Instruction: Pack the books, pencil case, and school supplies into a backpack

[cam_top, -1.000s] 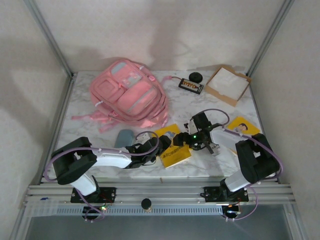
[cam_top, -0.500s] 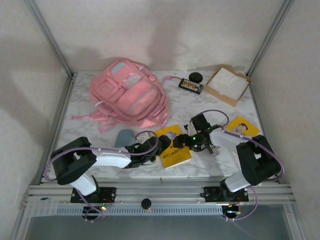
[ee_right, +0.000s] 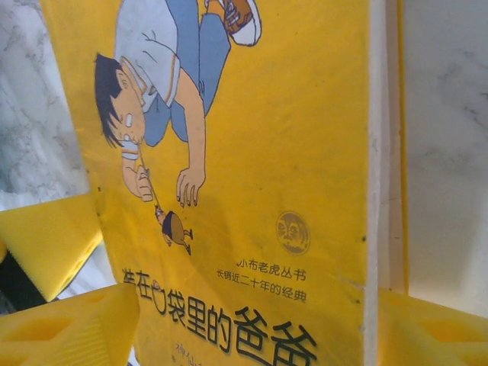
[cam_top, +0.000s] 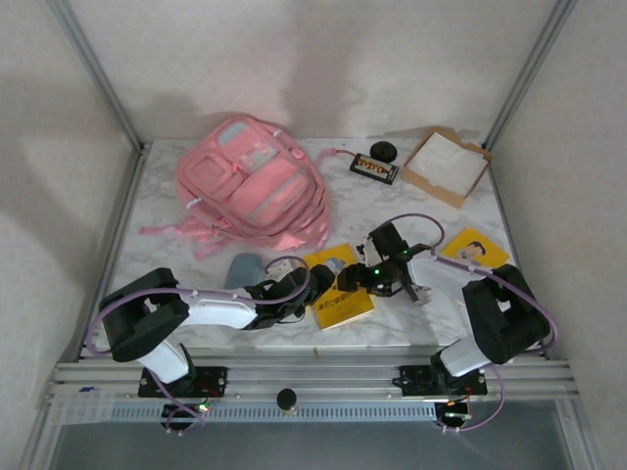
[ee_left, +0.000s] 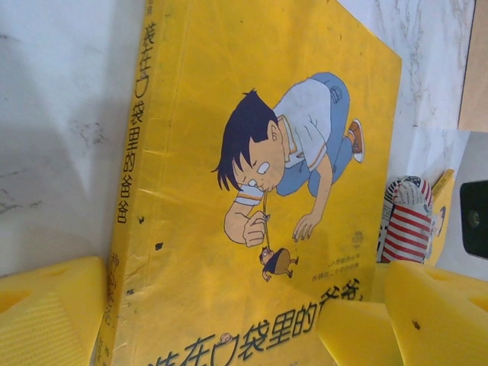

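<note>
Top external view. We list:
- pink backpack (cam_top: 250, 191), lying at the far left of the marble table (cam_top: 392, 211);
- grey-blue pencil case (cam_top: 242, 268), near the backpack's near edge, beside the left arm;
- yellow book (cam_top: 343, 304), flat at the table's near middle, with the left gripper (cam_top: 321, 281) and right gripper (cam_top: 351, 279) meeting over its far end;
- second yellow book (cam_top: 477, 248), at the right;
- cardboard tray (cam_top: 448, 166), black item with orange marks (cam_top: 374, 168) and black round object (cam_top: 382, 150), at the far right.

Left wrist view. We note the left gripper (ee_left: 244, 274) with jaws spread wide and its yellow fingers (ee_left: 46, 313) on either side of the yellow book's (ee_left: 229, 191) near end. The cover shows a cartoon boy. A red-white striped pack (ee_left: 408, 217) lies just beyond the book.

Right wrist view. The right gripper's (ee_right: 255, 297) fingers (ee_right: 435, 328) flank the same book (ee_right: 290, 152). We cannot tell whether they clamp it.
</note>
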